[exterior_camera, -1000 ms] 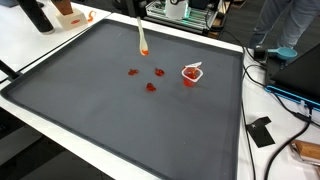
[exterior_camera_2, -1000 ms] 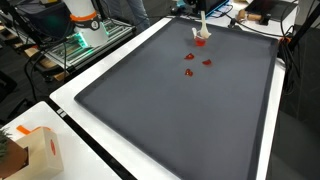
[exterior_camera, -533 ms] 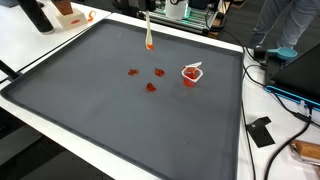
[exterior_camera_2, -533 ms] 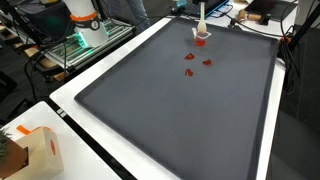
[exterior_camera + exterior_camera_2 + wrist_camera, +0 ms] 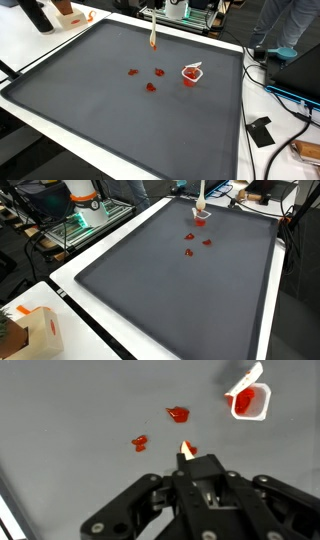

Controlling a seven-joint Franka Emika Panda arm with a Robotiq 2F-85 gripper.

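Pale spoon (image 5: 152, 33) with a red-stained tip, clamped between the fingers (image 5: 208, 468) and hanging below them, clear of the surface (image 5: 120, 130). Red blobs (image 5: 178, 415) lie beneath and ahead of the fingers, and an open cup (image 5: 247, 400) sits further off to one side. Risk: residue may drip from the tip, or the thin spoon may pivot in the grip and slip.

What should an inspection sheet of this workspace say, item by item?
Surface: dark mat lying flat on a white table.
Job's things: pale spoon with an orange tip, held above the mat; three red pieces; small white cup, red inside, lid peeled back.
Clutter: black flat item on the table.
Grippers: gripper, fingers shut on the pale spoon.
Cables: cables beside the table.
Surroundings: cardboard box.
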